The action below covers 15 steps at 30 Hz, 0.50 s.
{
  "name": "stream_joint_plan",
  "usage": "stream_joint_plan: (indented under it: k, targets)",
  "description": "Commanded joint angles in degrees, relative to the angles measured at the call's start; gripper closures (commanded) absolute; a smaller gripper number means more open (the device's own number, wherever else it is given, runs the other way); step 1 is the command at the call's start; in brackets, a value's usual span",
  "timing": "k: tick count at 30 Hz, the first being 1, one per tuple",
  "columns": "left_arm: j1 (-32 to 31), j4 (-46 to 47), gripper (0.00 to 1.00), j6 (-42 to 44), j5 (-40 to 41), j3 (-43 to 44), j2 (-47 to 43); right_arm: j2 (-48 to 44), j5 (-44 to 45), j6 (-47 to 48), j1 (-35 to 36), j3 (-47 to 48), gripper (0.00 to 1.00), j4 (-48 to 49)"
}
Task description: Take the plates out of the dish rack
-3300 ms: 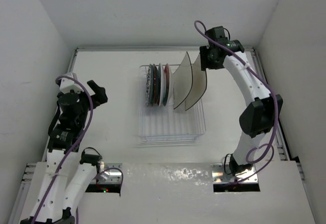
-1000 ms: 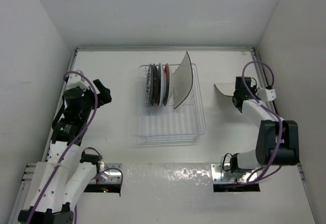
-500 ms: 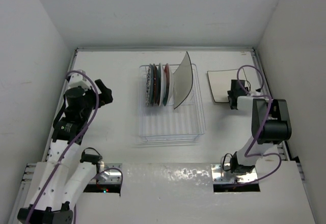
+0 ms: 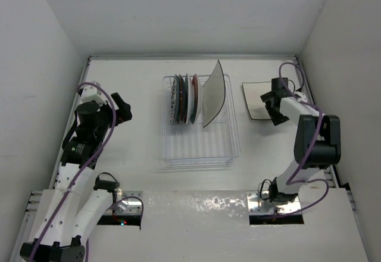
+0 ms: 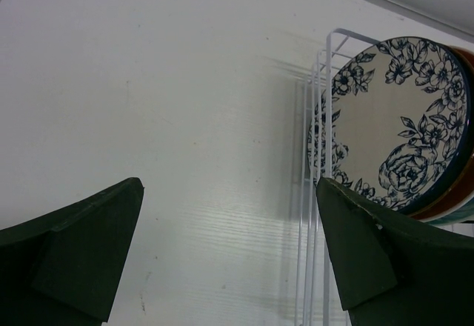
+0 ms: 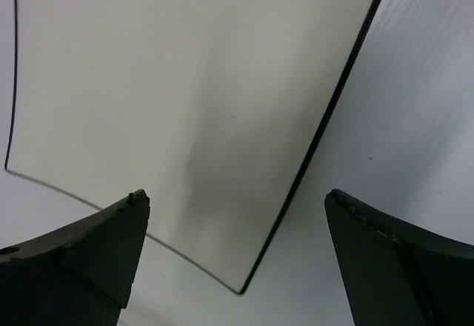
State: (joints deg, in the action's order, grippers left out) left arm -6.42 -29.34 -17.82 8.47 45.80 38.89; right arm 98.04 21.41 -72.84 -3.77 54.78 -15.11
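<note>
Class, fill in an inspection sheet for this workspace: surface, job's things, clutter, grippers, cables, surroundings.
Surface: white table.
Job's things: dish rack holds round plates and one square plate upright; second square plate lies flat right of it.
Clutter: nothing seen.
Grippers: left gripper open, facing the floral plate; right gripper open over the flat plate.
Cables: purple cable along each arm.
Surroundings: white walls.
</note>
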Motion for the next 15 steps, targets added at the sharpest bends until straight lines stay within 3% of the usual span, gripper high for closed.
stream_joint_plan:
  k: [1, 5, 6, 7, 8, 9, 12, 15]
  targets:
    - [-0.5, 1.7, 0.00, 0.4, 2.2, 0.3, -0.1, -7.2, 1.1, 7.0, 1.6, 4.4, 0.01, -11.6]
    - [-0.5, -1.0, 0.00, -1.5, 9.2, 1.4, 1.1, -13.3, 1.1, 18.3, 7.5, 10.2, 0.01, -11.3]
    - [-0.4, -1.5, 0.00, -2.6, 12.5, 1.7, 1.4, -13.7, -0.6, 26.4, 8.8, 14.6, 0.01, -9.4]
    - [-0.4, -2.8, 0.00, -3.1, 14.2, 2.2, 1.7, -13.0, -7.7, 31.0, 11.6, 17.7, 0.01, -8.7]
    - [-0.4, -3.4, 0.00, -3.9, 15.4, 2.5, 2.1, -11.3, -10.0, 34.7, 13.3, 22.6, 0.01, -14.0]
    - [-0.4, -3.7, 0.00, -4.1, 17.1, 2.6, 2.1, -9.0, -11.0, 41.9, 15.4, 34.7, 0.01, -18.5]
    - [-0.4, -3.6, 0.00, -4.2, 16.3, 2.5, 1.9, 1.4, -6.1, 50.1, 23.9, 54.2, 0.01, -34.1]
    - [-0.3, -3.0, 0.00, -3.5, 14.6, 2.2, 1.3, 3.9, -4.4, 51.0, 27.1, 58.0, 0.03, -36.0]
